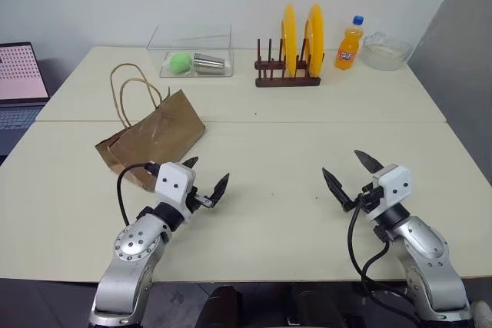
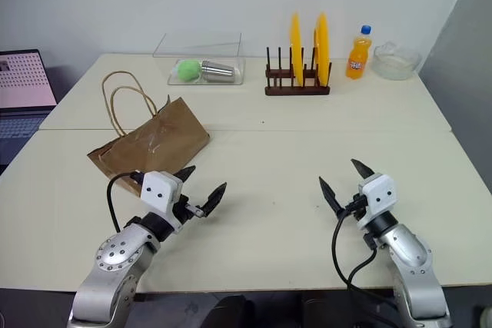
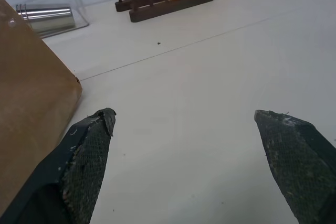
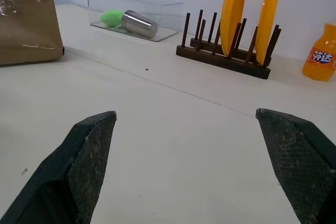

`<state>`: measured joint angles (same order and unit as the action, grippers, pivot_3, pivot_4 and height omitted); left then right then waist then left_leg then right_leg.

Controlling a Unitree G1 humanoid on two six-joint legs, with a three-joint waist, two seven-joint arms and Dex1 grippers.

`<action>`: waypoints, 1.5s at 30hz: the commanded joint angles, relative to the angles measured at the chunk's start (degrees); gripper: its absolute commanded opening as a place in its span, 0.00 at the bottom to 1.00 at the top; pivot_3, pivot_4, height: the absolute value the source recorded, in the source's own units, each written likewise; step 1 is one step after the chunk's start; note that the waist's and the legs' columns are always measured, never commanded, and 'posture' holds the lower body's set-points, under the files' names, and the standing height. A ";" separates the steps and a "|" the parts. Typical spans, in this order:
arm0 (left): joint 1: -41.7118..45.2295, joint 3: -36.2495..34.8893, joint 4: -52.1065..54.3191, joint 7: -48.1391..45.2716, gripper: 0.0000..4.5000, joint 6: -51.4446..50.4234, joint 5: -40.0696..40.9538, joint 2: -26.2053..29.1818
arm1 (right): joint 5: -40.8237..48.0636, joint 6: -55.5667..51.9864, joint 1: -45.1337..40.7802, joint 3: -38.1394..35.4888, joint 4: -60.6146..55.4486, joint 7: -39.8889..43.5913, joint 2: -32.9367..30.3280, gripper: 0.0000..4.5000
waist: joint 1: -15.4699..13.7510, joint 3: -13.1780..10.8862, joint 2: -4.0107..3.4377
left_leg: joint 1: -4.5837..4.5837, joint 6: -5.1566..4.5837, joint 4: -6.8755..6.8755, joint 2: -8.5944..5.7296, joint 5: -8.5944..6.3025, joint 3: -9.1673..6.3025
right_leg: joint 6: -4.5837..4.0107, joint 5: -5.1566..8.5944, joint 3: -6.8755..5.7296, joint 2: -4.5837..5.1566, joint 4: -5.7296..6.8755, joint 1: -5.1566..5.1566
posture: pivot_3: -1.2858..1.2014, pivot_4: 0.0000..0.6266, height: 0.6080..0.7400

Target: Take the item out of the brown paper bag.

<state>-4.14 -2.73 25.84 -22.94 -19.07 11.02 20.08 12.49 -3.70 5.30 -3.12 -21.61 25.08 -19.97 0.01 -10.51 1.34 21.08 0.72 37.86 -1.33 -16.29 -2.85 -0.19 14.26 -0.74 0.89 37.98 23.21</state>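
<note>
The brown paper bag (image 1: 154, 138) lies on its side on the left part of the pale table, its two tan loop handles (image 1: 132, 91) pointing toward the back. The item is hidden; nothing of it shows outside the bag. My left gripper (image 1: 204, 178) hovers open just right of the bag's near end, with nothing between its fingers; the bag's brown side (image 3: 29, 114) sits close beside one black fingertip (image 3: 97, 129). My right gripper (image 1: 352, 171) stands open and empty over bare table at the right front, well away from the bag (image 4: 26, 22).
At the back stand a clear plastic box (image 1: 192, 51) holding a green ball and a metal cup, a wooden rack (image 1: 288, 74) with two yellow plates, an orange soda bottle (image 1: 350, 44) and a glass bowl (image 1: 386, 51). A laptop (image 1: 19, 82) sits far left.
</note>
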 commanded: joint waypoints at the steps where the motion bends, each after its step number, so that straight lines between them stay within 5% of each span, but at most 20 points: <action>1: 0.91 -1.16 1.72 1.21 1.00 0.26 0.20 -0.17 | 0.45 -0.41 -0.74 0.24 -2.68 0.81 -0.72 1.00 | 0.00 0.00 0.00 | 0.00 0.00 0.00 0.00 0.00 0.00 | 0.00 0.00 0.00 0.00 0.00 0.00 | 0.52 0.24 1.00; 8: -0.35 -6.15 5.09 7.48 1.00 0.32 1.74 -4.34 | 3.18 -3.73 -6.86 3.43 -7.07 4.31 -1.84 1.00 | 0.13 -0.01 -0.01 | 0.00 0.00 0.00 0.00 0.00 -0.03 | 0.01 0.00 -0.01 0.00 0.00 0.00 | 0.52 0.24 1.00; 15: -5.62 -9.37 12.33 8.28 1.00 -2.14 3.83 -3.97 | 17.75 -18.03 -21.29 6.49 -9.35 15.73 -7.32 1.00 | -0.09 -0.04 0.06 | 0.03 0.00 0.02 -0.01 0.00 -0.04 | 0.00 -0.01 -0.02 0.00 -0.03 0.00 | 0.52 0.24 1.00; 22: -6.79 -23.51 16.64 2.55 1.00 -8.46 13.63 5.94 | 21.33 -21.61 -27.69 6.73 -5.67 20.57 -9.07 1.00 | 0.01 -0.08 0.11 | 0.05 -0.01 0.00 0.00 0.00 -0.09 | -0.01 0.00 -0.09 0.00 -0.05 0.00 | 0.52 0.24 1.00; 28: 1.56 -35.44 3.54 -5.64 1.00 -17.84 26.22 20.73 | 20.81 -22.04 -31.27 8.64 -2.96 23.03 -8.26 1.00 | -0.01 -0.10 0.08 | 0.01 0.00 0.02 0.00 0.00 -0.17 | -0.02 0.01 -0.19 0.00 -0.01 0.00 | 0.52 0.24 1.00; 36: 18.97 -27.09 -20.23 -17.34 1.00 -18.47 25.30 34.08 | 18.81 -23.01 -34.00 11.29 -3.31 22.66 -8.13 1.00 | 0.08 -0.14 0.07 | 0.15 0.00 0.00 -0.02 0.00 -0.16 | -0.03 0.00 -0.17 0.00 -0.08 0.12 | 0.52 0.24 1.00; 45: 37.09 -14.75 -42.55 -27.44 1.00 -10.31 16.44 37.11 | 18.70 -25.54 -33.44 10.48 -6.82 21.26 -9.27 1.00 | 0.17 -0.14 0.08 | 0.72 0.03 0.02 -0.03 0.02 -0.13 | -0.24 -0.14 -0.16 0.05 -0.01 0.74 | 0.52 0.24 1.00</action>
<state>30.31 -17.97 -14.62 -48.80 -31.97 29.21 55.96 30.53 -29.15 -27.90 8.47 -25.68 46.92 -29.02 0.18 -10.65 1.42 21.95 0.76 37.91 -1.36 -16.26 -2.97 -0.50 14.08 -0.90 0.95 38.04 24.08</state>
